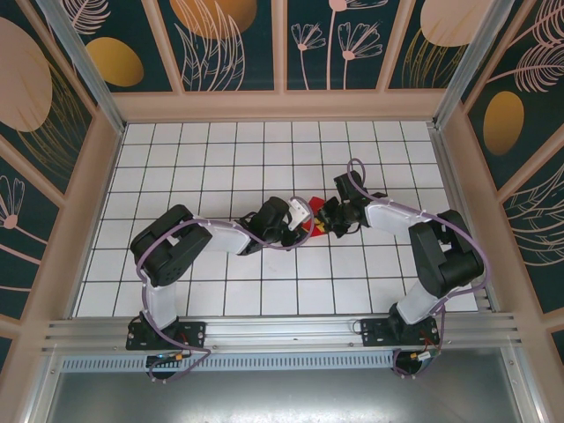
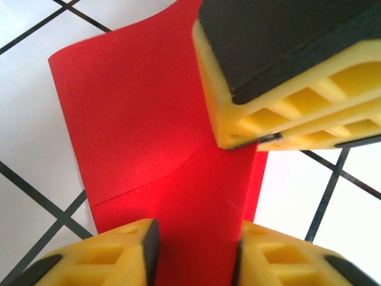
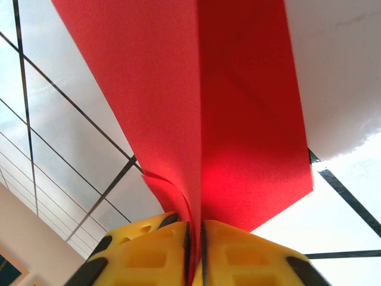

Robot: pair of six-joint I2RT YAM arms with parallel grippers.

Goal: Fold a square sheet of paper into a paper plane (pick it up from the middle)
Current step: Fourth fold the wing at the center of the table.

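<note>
Top external: red paper (image 1: 311,232) mostly hidden beneath the right claw (image 3: 195,231), clamped on it, and the left claw (image 2: 195,245), apart.

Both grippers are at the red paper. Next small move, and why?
Probably close the left gripper on the paper. Its fingers stand apart with the red strip between them, not yet pinching. The right gripper alone pinches the paper, at a fold. A second grip would likely steady the sheet before the right one lets go.
</note>
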